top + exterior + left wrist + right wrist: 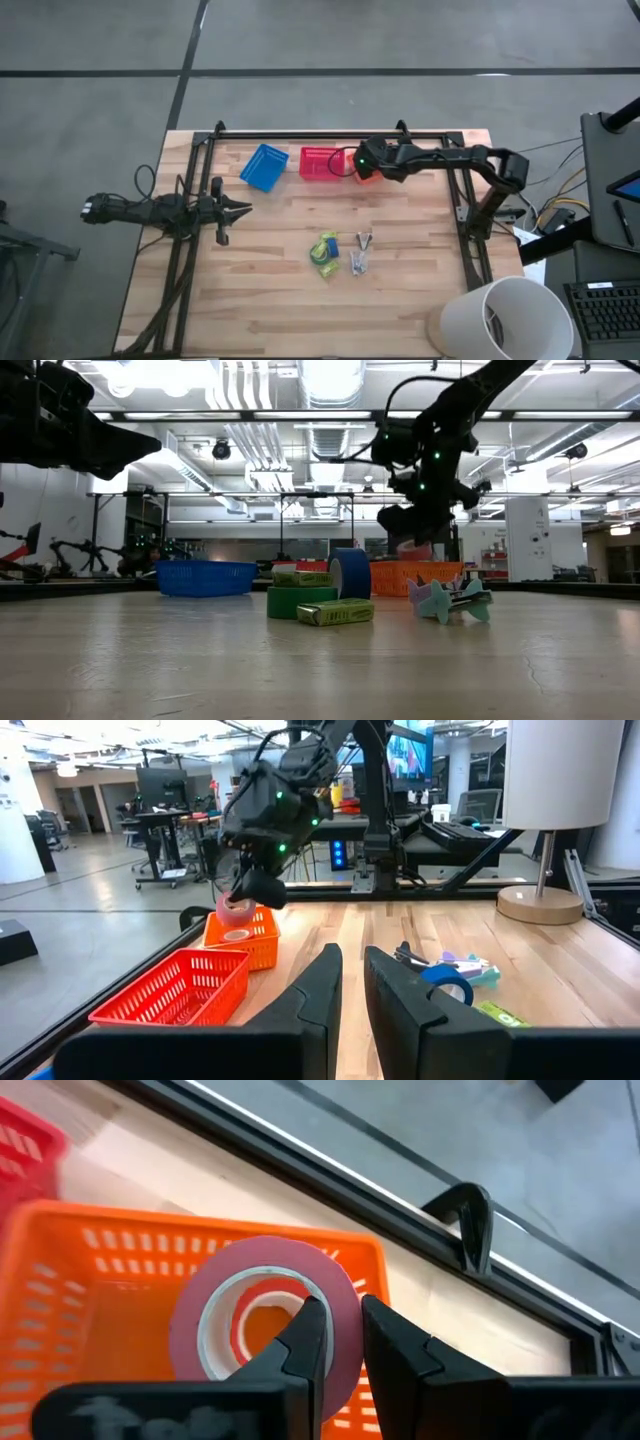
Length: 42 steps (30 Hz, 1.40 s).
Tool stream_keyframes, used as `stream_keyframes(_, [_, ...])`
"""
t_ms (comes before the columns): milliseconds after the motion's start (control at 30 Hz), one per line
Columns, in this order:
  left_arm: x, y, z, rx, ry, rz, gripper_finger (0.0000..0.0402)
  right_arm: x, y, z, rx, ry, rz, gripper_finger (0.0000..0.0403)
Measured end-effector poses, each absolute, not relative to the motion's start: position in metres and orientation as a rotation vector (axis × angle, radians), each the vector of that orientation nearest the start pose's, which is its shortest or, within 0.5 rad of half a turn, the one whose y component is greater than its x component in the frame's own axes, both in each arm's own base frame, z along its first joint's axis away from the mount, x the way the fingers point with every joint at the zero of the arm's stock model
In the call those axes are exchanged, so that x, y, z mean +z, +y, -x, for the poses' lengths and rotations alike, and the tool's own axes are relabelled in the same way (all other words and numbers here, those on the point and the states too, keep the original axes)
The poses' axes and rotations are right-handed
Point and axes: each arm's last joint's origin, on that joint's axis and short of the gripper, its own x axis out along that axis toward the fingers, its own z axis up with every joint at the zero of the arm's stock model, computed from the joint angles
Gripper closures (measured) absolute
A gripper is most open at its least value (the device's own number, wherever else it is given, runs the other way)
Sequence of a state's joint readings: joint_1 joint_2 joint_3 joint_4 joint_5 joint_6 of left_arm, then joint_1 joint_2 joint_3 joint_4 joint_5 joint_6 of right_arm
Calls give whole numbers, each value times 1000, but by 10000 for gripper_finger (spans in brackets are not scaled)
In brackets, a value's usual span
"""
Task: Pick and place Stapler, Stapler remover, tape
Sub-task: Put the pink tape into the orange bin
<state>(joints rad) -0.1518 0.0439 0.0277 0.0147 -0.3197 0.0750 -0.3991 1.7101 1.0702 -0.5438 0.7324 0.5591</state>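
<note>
My right gripper (pixel 362 165) hangs over the orange basket (pixel 120 1280) at the table's far edge, shut on a red-pink tape roll (pixel 200 1320). That roll also shows in the left wrist view (pixel 235 907) and the low view (pixel 415 550). A green roll (pixel 300 600) lies flat mid-table, and a blue roll (pixel 350 573) stands on edge behind it. Pastel staple removers (pixel 450 600) lie to their right. My left gripper (pixel 238 209) waits above the table's left side with its fingers almost together, holding nothing. No stapler is plain to see. My right gripper pinches the pink roll's ring wall (pixel 340 1295), with one finger (pixel 305 1335) inside the centre hole and the other finger (pixel 395 1345) outside. The roll is lifted clear above the orange basket, its hole facing the wrist camera.
A red basket (pixel 320 163) and a blue basket (pixel 265 167) stand left of the orange one along the far edge. Yellow-green boxes (pixel 335 612) lie among the rolls. A black frame (pixel 330 133) borders the table, and a white lampshade (pixel 505 320) stands at its near right corner.
</note>
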Motion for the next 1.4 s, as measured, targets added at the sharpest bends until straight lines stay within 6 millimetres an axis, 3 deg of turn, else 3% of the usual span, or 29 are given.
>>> stream_keyframes(700, [171,-6,-98,168,8,-75,351,162,-157,-289,-1336,963,-242,351])
stream_keyframes(1400, [171,-6,-98,168,8,-75,351,163,-160,-292,-1318,946,-220,351])
